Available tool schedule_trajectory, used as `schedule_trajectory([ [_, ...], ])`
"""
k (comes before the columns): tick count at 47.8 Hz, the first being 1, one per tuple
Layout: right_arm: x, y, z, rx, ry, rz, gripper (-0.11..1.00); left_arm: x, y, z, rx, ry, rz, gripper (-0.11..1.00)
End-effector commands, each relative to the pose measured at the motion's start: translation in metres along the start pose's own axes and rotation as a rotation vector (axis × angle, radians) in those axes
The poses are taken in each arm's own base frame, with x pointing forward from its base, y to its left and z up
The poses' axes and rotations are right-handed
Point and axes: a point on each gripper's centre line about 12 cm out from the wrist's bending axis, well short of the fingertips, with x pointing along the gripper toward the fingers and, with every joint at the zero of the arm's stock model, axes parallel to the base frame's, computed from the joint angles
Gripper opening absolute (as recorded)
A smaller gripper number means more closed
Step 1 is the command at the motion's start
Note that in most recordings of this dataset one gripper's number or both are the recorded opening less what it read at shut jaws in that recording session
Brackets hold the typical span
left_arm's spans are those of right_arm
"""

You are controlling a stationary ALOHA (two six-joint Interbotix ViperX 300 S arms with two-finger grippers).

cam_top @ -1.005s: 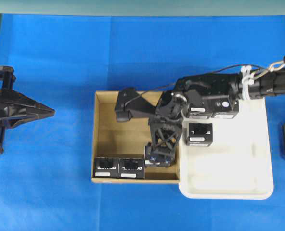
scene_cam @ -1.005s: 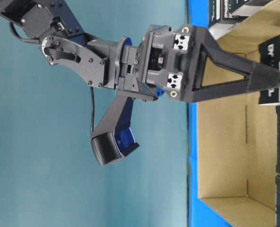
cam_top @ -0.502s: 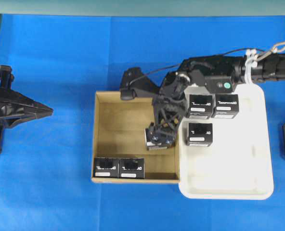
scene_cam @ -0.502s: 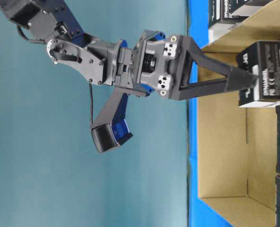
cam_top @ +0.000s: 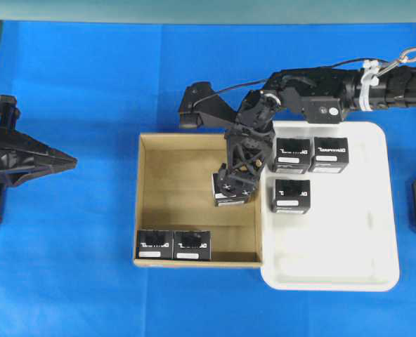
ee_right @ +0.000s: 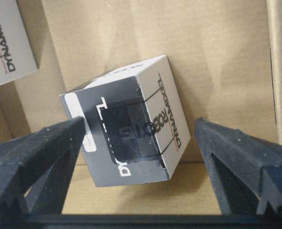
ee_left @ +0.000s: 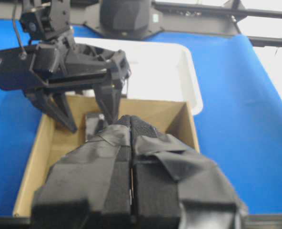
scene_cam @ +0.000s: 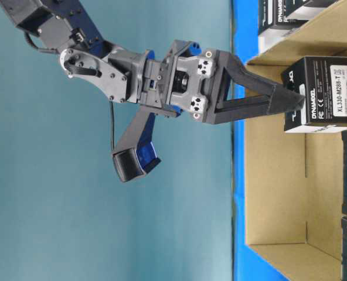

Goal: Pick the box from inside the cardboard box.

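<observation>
Black box [cam_top: 229, 201] with white lettering sits between the fingers of the right gripper [cam_top: 234, 188], over the right-hand part of the cardboard carton [cam_top: 139, 203], close to the wall that borders the white tray [cam_top: 377, 210]. The right gripper points down into the carton with its jaws spread wide on either side of this box, not gripping it. In the right wrist view the box [ee_right: 131, 138] sits tilted, with a clear gap to the right-hand finger; whether the other finger touches it cannot be told there. In the table-level view the box [scene_cam: 326, 93] is at the fingertips and rests on the carton floor like the other boxes. Two more black boxes [cam_top: 155, 246] [cam_top: 192, 246] stand side by side, touching, against the carton's near wall at its left. Three black boxes are on the tray: two [cam_top: 292, 154] [cam_top: 329, 154] together along its far edge and one [cam_top: 291, 195] just in front of them. The left gripper [cam_top: 71, 162] hovers over the blue table [cam_top: 74, 281], well apart from the carton, its taped fingers [ee_left: 107, 157] pressed together and holding nothing.
</observation>
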Motion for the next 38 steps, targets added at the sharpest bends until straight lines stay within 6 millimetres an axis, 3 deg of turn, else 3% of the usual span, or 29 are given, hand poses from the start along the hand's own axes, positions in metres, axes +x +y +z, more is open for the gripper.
schedule_trajectory([
  [1,-0.003,0.002,0.002,-0.005,-0.01,-0.002,0.99,0.001,-0.001,0.011,0.002,-0.031,-0.004,-0.07],
  [16,-0.054,0.024,0.008,-0.038,-0.1,0.013,0.99,0.0,-0.001,0.012,0.002,-0.034,-0.004,-0.07],
  [31,-0.147,0.063,0.015,-0.139,-0.178,0.051,0.99,0.0,-0.001,0.013,0.002,-0.04,-0.004,-0.07],
  [38,-0.179,0.074,0.013,-0.198,-0.135,0.039,0.99,-0.001,-0.001,0.014,0.002,-0.044,-0.004,-0.07],
])
